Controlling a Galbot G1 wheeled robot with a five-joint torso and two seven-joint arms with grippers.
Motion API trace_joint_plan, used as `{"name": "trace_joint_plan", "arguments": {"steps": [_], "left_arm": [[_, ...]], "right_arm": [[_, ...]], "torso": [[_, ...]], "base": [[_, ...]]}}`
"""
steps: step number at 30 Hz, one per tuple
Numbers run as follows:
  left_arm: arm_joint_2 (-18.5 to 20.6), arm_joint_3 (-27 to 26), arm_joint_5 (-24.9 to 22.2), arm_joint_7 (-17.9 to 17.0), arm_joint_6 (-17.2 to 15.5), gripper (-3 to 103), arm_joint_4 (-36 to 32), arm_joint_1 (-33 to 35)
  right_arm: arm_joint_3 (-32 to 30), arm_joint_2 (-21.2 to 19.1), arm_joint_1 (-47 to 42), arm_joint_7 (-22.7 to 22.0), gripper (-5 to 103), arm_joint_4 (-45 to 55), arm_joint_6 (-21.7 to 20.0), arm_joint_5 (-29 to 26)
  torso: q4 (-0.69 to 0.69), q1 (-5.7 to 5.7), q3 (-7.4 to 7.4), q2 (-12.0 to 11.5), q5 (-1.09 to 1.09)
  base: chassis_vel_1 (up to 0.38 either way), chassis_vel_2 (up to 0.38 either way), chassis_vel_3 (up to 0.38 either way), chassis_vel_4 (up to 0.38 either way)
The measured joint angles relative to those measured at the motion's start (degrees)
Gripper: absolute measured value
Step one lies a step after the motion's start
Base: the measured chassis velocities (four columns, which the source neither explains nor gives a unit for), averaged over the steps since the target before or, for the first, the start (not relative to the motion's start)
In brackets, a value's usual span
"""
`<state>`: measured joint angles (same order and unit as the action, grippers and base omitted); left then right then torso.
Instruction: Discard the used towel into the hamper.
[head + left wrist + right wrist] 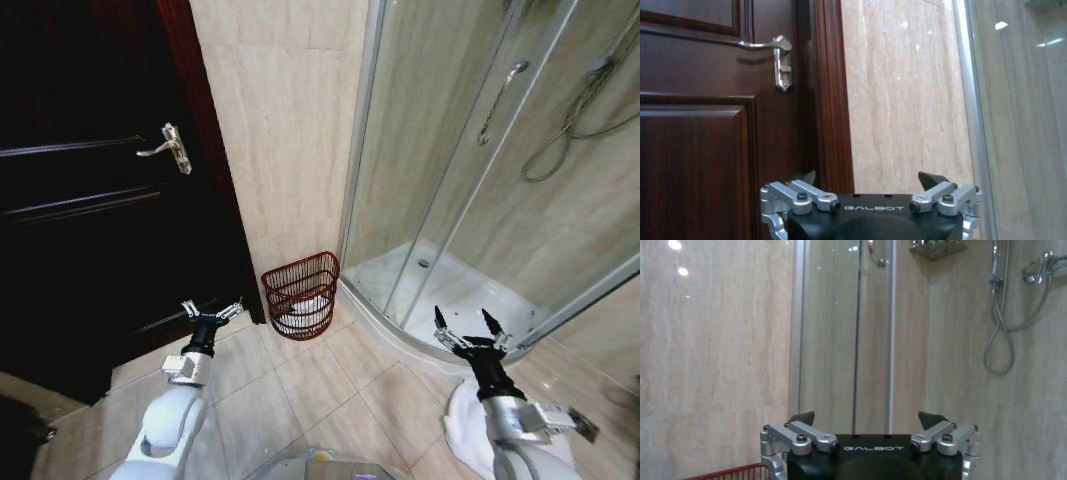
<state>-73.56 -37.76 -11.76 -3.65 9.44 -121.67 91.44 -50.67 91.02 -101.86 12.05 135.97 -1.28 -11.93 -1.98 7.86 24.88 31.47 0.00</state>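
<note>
Towel (pixel 300 308) sits white on the floor by the shower, the wire hamper (pixel 301 292) against the tiled wall, between door and shower. Left hand (pixel 211 311) and right hand (pixel 468 332) hover released, empty; best reach for the towel without nudging the basket.

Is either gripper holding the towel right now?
No: the left gripper and right gripper are both open with nothing between their fingers.
</note>
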Motion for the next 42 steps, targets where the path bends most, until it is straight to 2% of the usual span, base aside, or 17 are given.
{"name": "trace_joint_plan", "arguments": {"steps": [9, 31, 35, 42], "left_arm": [[-0.11, -0.32, -0.27, -0.06, 1.34, 100, 1.10, 0.72], [0.30, 1.81, 0.00, -0.07, 0.90, 102, 1.62, -0.79], [0.32, 1.83, -0.01, -0.07, 0.95, 97, 1.90, -0.85], [0.26, 1.82, -0.09, -0.07, 1.05, 100, 1.92, -0.81]], "right_arm": [[-0.06, 0.29, 0.34, 0.65, 100, -0.01, -0.01, 0.66], [-0.94, 0.97, -0.07, 0.49, 100, -0.20, 0.87, 0.48], [-0.94, 1.00, 0.13, 0.45, 100, -0.18, 0.78, 0.51], [-0.94, 0.95, 0.37, 0.31, 100, -0.06, 0.54, 0.53]], "torso": [[-0.01, 0.00, 0.00, 0.00, -0.01], [0.00, 0.00, 0.00, 0.00, 0.00], [0.00, 0.00, 0.00, 0.00, 0.01], [0.00, 0.00, 0.00, 0.00, 0.01]], "base": [[-0.129, -0.126, 0.134, 0.138], [-0.119, -0.151, 0.116, 0.149], [-0.097, -0.135, 0.105, 0.154], [-0.090, -0.139, 0.098, 0.145]]}}
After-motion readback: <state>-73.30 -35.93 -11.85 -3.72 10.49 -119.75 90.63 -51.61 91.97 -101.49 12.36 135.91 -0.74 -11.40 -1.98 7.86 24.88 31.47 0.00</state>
